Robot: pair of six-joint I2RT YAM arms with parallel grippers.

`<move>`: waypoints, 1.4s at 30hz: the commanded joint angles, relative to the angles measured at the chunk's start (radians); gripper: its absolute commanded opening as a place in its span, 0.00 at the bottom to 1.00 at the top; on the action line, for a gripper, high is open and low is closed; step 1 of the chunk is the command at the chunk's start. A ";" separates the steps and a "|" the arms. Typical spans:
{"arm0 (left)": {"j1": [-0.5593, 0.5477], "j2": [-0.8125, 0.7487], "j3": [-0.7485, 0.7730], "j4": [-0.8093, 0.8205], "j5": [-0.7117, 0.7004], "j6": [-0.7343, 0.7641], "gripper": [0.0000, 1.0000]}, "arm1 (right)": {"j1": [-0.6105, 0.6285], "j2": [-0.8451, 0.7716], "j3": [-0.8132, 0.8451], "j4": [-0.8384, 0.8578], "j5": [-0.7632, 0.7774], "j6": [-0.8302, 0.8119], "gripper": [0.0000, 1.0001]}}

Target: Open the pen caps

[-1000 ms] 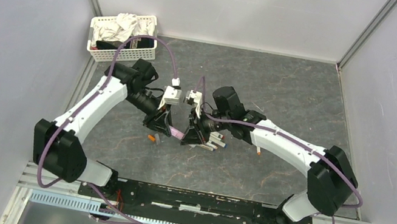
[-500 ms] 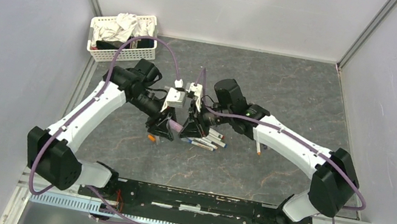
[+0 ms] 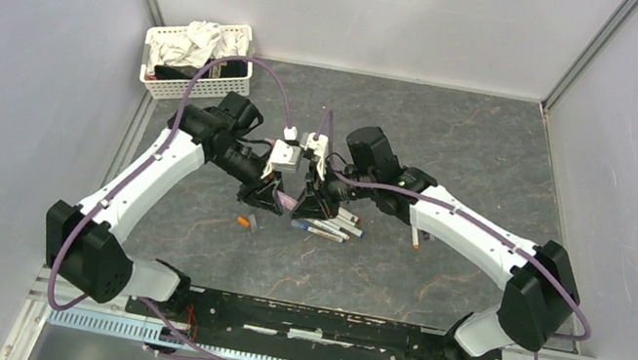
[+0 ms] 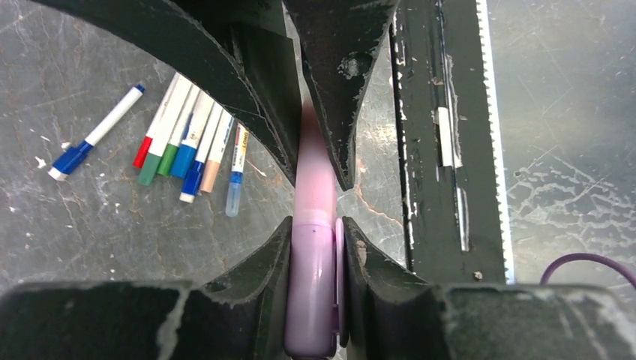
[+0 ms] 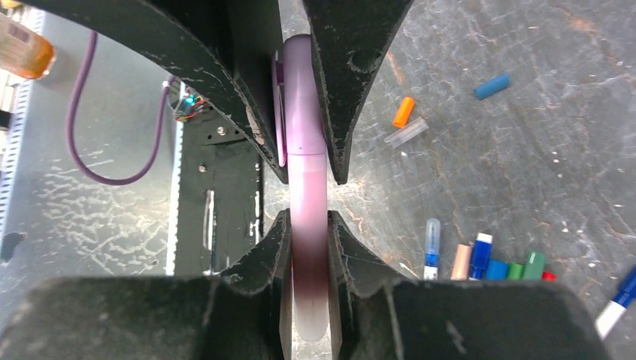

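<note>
In the middle of the top view, the left gripper (image 3: 272, 195) and the right gripper (image 3: 314, 205) meet tip to tip well above the dark table (image 3: 479, 149). A pink pen (image 3: 288, 202) runs between them. It is very small here, so which end has the cap is hard to say. An orange cap (image 3: 242, 222) and a clear cap (image 3: 253, 221) lie on the table just below the left gripper. A bunch of pens (image 3: 328, 227) lies under the right gripper. A white basket (image 3: 235, 84) with cloth (image 3: 186, 42) sits in the upper left.

In the left wrist view, the left gripper's fingers (image 4: 270, 262) at the bottom of the frame squeeze tight on a purple cap (image 4: 311, 285). The cap sits on the end of the pink pen (image 4: 315, 187). The right gripper's fingers pinch the pen higher up. The pens (image 4: 191, 142) lie side by side in the upper left.

In the right wrist view, the right gripper's fingers (image 5: 266, 259) at the bottom clamp the pink pen (image 5: 309, 247). The left gripper at the top grips the purple cap (image 5: 300, 97). The orange cap (image 5: 403, 112), the clear cap (image 5: 406, 133) and a blue cap (image 5: 491, 85) lie loose in the upper right.
</note>
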 commanded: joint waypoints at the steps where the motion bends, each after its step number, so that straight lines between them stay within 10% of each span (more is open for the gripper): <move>1: 0.021 0.029 0.054 -0.115 -0.155 0.066 0.02 | 0.005 -0.075 -0.104 -0.097 0.123 -0.075 0.00; 12: 0.145 0.079 0.117 -0.261 -0.203 0.238 0.02 | -0.068 -0.229 -0.290 -0.104 0.190 -0.077 0.00; 29: 0.078 0.205 -0.176 0.434 -0.238 -0.110 0.06 | -0.734 -0.301 -0.450 0.069 0.813 0.256 0.00; 42: 0.062 0.354 -0.243 0.569 -0.362 -0.111 0.14 | -0.810 -0.092 -0.473 0.125 0.886 0.280 0.04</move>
